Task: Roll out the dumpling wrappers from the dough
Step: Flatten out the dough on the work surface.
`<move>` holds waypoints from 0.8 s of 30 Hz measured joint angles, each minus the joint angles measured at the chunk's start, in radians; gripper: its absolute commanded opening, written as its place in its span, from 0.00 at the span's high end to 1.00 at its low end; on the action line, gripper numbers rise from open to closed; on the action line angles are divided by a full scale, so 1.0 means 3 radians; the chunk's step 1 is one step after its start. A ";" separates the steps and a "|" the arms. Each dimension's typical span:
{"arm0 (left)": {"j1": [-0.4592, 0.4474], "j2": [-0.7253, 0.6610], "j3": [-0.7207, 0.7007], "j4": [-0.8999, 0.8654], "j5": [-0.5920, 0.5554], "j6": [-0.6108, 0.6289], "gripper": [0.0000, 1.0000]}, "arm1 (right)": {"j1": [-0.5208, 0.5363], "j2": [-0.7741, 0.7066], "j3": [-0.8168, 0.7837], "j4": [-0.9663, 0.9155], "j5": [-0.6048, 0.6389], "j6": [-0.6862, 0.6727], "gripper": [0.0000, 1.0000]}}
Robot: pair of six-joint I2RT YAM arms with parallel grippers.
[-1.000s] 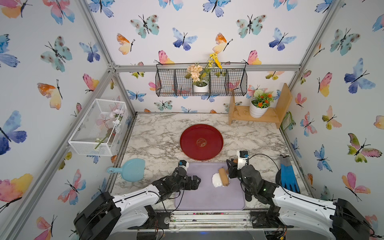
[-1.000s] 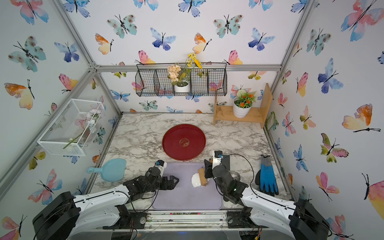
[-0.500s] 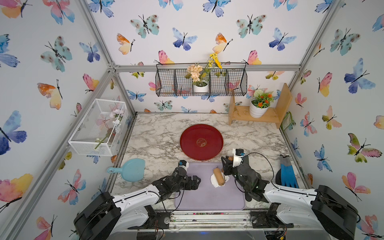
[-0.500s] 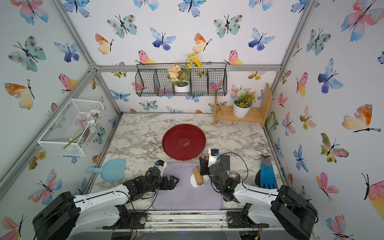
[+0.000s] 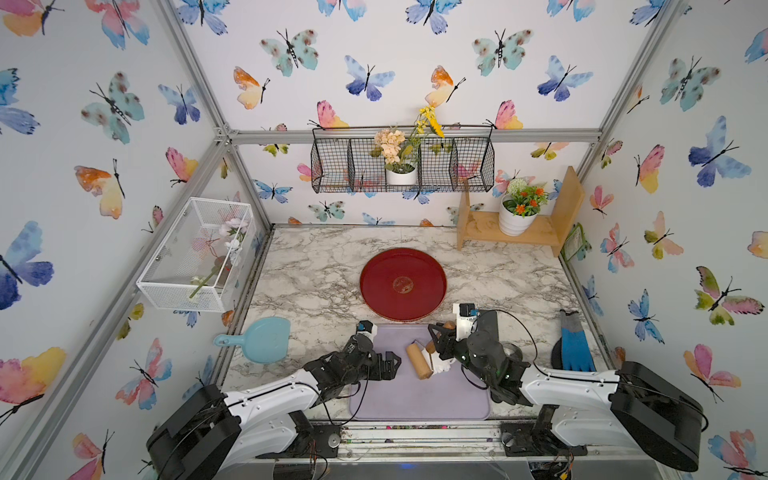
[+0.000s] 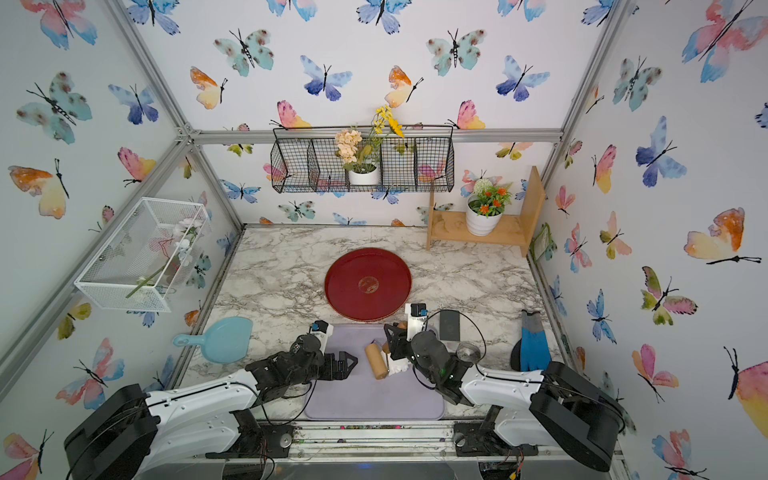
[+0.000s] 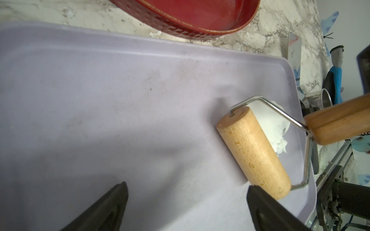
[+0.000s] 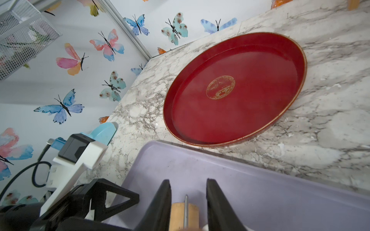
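My right claw (image 8: 188, 186) is pinched on the wooden handle (image 7: 338, 120) of the roller (image 7: 253, 152), 1 finger on each side, with the wire frame running out between them. The barrel rests on the purple mat (image 7: 120, 90). The dough (image 7: 278, 128) lies touching the barrel, between it and the handle, close to the mat's corner on my right side. My left claw (image 7: 186, 187) hangs spread wide over the mat, holding nothing, with 1 fingertip close to the barrel's end.

The dough looks soft and light: a lumpy white mass with a ragged, torn edge. I judge it will flatten under modest pressure, and it may cling to the wood or skid on the smooth mat. I would not pinch it, since fingers would dent or tear it. The handle is the right place to hold, so the barrel does the work. If the dough must be shifted, I would push low at its thick middle, not its thin edge.

The dough sits near the mat's raised rim, beyond which is marble counter (image 8: 330, 120), so there is little room that way. The broad bare mat toward my left claw is open, though that claw stands in the path. The red tray (image 8: 260, 60) sits just past the mat's far edge, empty. I see no wrappers yet.
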 measured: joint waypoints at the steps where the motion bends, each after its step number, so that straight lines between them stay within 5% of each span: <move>1: 0.0000 0.0000 0.0000 -0.0001 -0.0001 0.0000 0.01 | 0.0000 -0.0056 0.0008 -0.0084 0.0011 0.0008 0.97; 14: 0.0000 -0.0142 0.0058 -0.0069 -0.0084 0.0008 0.01 | -0.0003 -0.1155 -0.0067 -0.0640 0.0128 -0.0875 0.98; 24: 0.0000 -0.0278 0.0150 -0.0189 -0.0109 0.0154 0.01 | -0.0023 -0.1204 -0.0177 -0.0724 0.0170 -0.1709 0.97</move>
